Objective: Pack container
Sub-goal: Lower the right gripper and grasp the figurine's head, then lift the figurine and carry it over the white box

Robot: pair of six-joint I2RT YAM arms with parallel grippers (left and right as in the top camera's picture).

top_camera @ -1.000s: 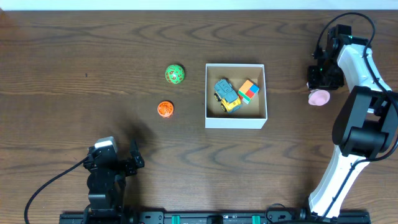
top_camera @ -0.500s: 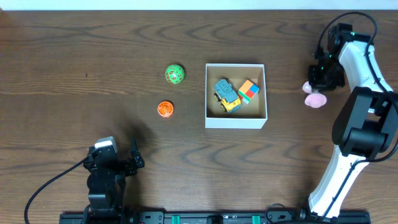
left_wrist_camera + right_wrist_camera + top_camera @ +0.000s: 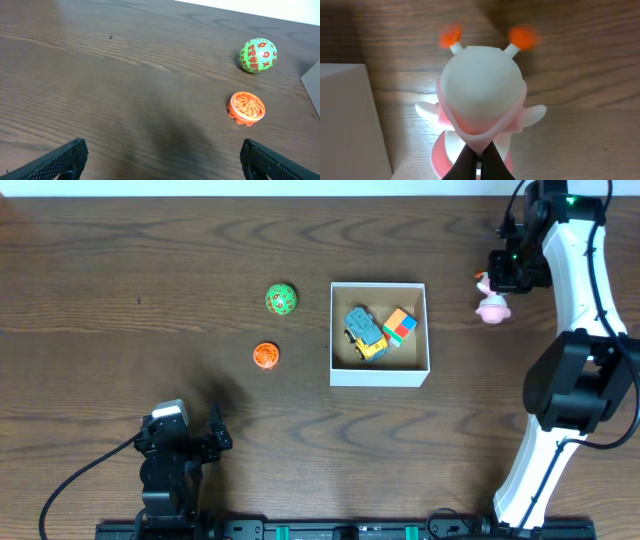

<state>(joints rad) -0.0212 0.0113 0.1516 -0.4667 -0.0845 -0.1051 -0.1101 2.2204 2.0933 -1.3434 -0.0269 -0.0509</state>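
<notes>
The container, a white-walled square box with a brown floor, sits at the table's centre and holds a toy truck and a coloured cube. To its right, my right gripper is shut on a pink and white toy figure. In the right wrist view the fingertips pinch the pink rim of the figure, with the container wall at the left. My left gripper rests open at the front left, and its fingers have only bare table between them.
A green ball with red marks and an orange disc lie left of the container. Both show in the left wrist view, ball and disc, far ahead of the open fingers. The right arm's white base stands at the front right.
My right gripper closed on the pink figure and carried it away from me and slightly left, closer to the container. The left arm and the other toys stayed put.
</notes>
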